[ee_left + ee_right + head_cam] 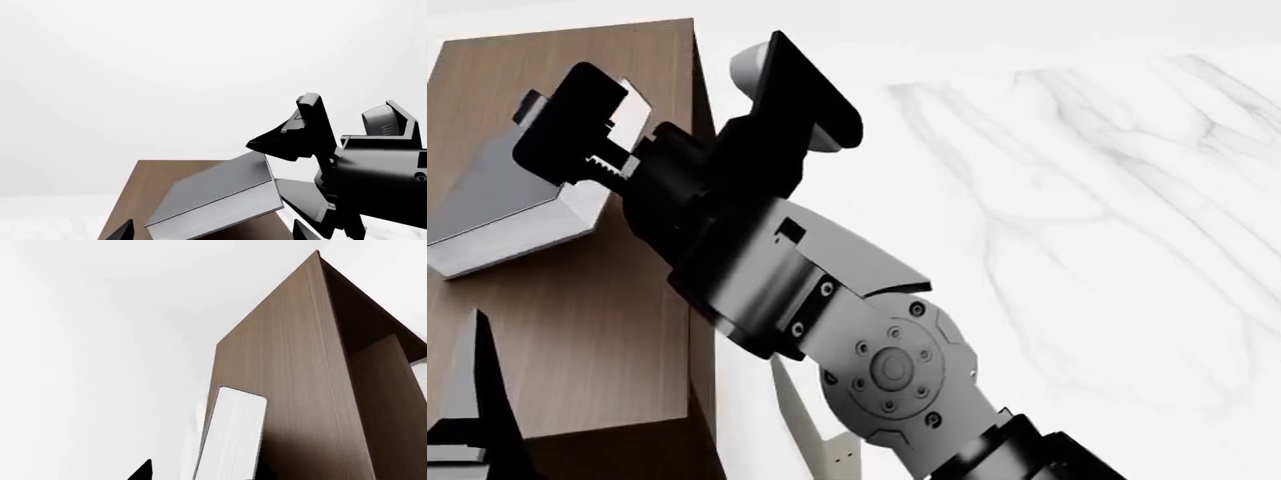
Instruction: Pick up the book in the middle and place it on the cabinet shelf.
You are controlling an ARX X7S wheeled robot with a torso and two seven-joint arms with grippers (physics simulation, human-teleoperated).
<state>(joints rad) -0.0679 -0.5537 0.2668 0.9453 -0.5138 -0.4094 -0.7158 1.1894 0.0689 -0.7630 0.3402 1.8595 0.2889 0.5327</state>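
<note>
- Over the flat top of the cabinet shelf (574,300), the book (507,215) hung tilted, one corner pinched by the right gripper (594,160), whose toothed fingers were pressed onto the cover and the page block.
- The head view cut the book off at its edge and hid part of it behind the gripper; whether its lower end touched the wood could not be told.
- The left gripper (467,420) showed only as dark finger tips at the frame edge in both the head and left wrist views, so its spread could not be judged.
- The book had a plain grey cover, matte and smooth, and a pale streaked page edge (220,215); the cabinet was boxy, with dark brown straight grain.
- The head and left wrist views showed the book's thickness and the right gripper (277,145) clamping its raised corner.
- The right wrist view showed the cabinet's flat top and open front, seen at a slant, and the book's white rounded page block (230,435) against it.
- The head view alone showed a white veined marble surface (1094,250) beside the cabinet.
</note>
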